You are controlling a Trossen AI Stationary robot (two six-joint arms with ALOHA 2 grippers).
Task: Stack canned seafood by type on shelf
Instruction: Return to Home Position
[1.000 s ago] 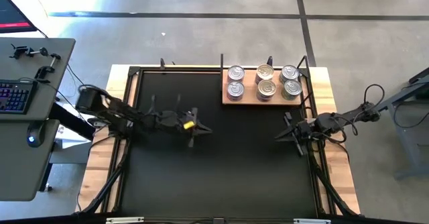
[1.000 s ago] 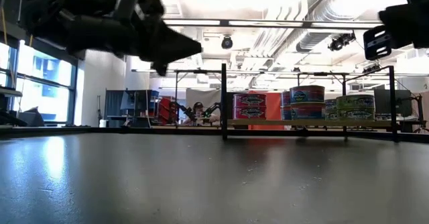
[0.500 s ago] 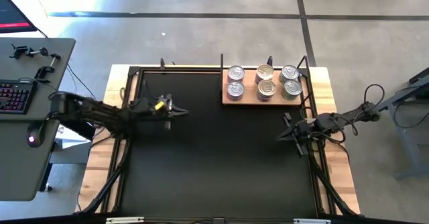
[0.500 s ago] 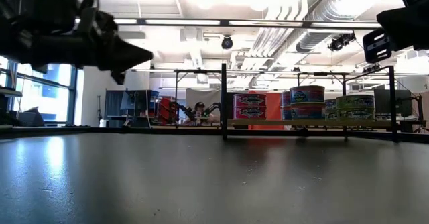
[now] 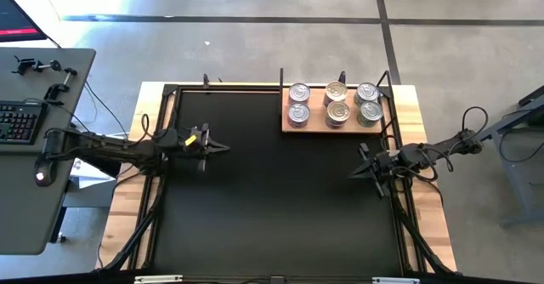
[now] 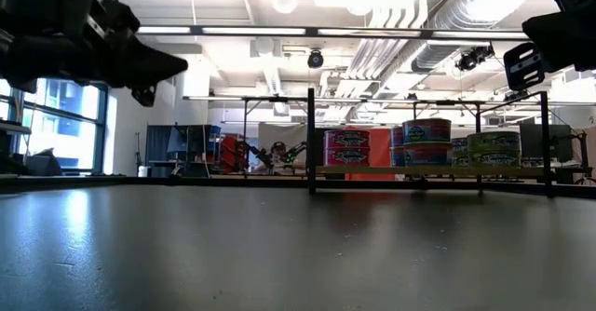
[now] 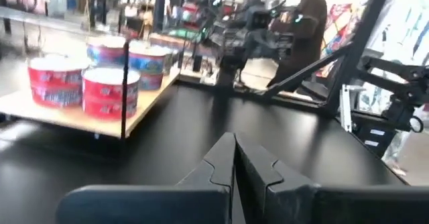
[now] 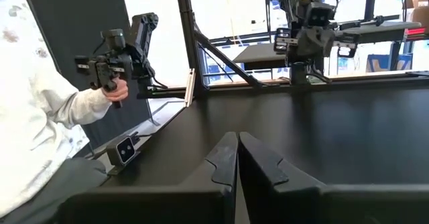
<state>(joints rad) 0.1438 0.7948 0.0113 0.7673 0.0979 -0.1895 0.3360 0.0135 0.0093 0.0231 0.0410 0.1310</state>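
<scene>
Seen from above, a black counter (image 5: 272,224) has a light wooden shelf (image 5: 319,124) at its far right corner. The canned seafood (image 5: 337,112) stands on the shelf as six tin tops in two rows of three. The middle pair looks gold and the others silver. The left arm (image 5: 110,148) reaches in from the counter's left edge, and the left jaws are over the left part of the counter, well apart from the shelf. The right arm (image 5: 425,155) lies at the right edge, with the right jaws pointing inward.

From counter height, the shelf (image 6: 372,170) sits raised on dark posts. The tins on it are stacked two high: red-labelled (image 6: 346,148), blue-labelled (image 6: 426,141) and green-labelled (image 6: 494,148). The left arm (image 6: 74,41) hangs high at one side, and the right arm (image 6: 559,36) at the other.

In the left wrist view, the dark fingers (image 7: 221,160) meet, so the left jaws are pressed together and hold nothing. The red tins (image 7: 110,93) stand on the shelf (image 7: 67,117) ahead, and a person (image 7: 310,16) stands beyond the counter.

In the right wrist view, the fingers (image 8: 224,160) also meet, so the right jaws are together and empty. The left arm (image 8: 305,19) shows across the counter. A person's white sleeve (image 8: 40,117) and hand (image 8: 115,90) hold a dark control handle (image 8: 114,53).
</scene>
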